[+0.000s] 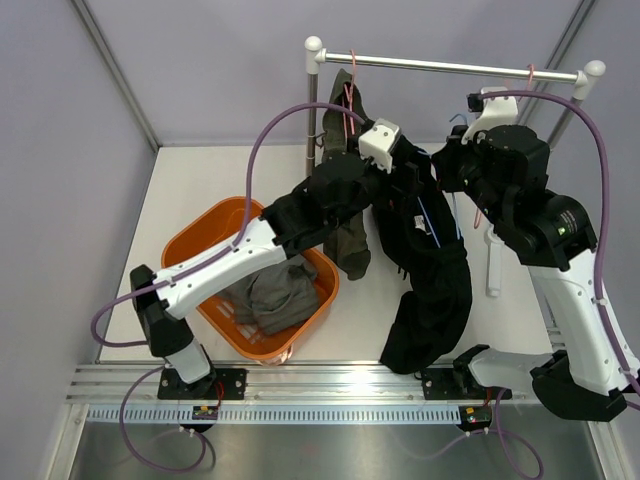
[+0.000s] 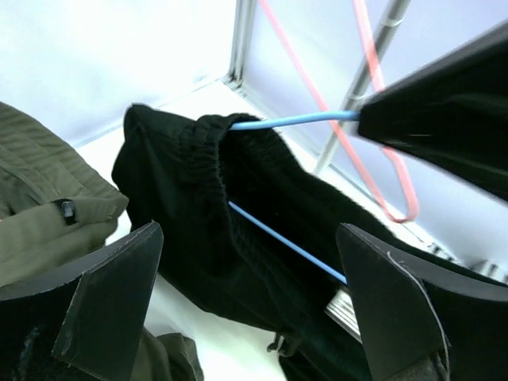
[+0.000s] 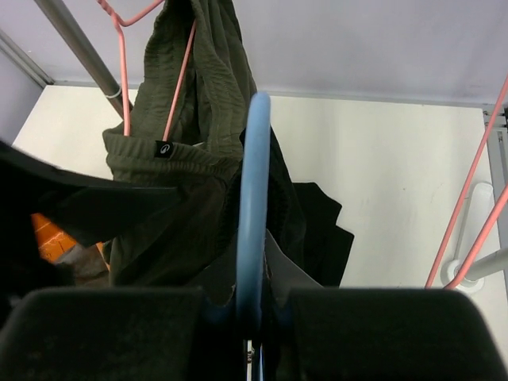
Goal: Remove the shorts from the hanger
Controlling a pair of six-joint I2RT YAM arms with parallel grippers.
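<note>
The right gripper [image 3: 252,321] is clenched on the blue hanger [image 3: 254,182] below the rail [image 1: 450,67]. The black shorts [image 1: 432,270] hang from that hanger, between the two arms. The left gripper [image 2: 250,270] hovers just in front of their waistband with its jaws spread wide, gripping nothing, and olive shorts [image 3: 186,182] on a pink hanger [image 3: 123,71] hang close beside.

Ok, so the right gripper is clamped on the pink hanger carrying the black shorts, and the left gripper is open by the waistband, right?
Not quite: the hanger in the right gripper is blue, not pink, as the right wrist view shows. The rest holds: it carries the black shorts, and the left gripper is open by the waistband.
</note>
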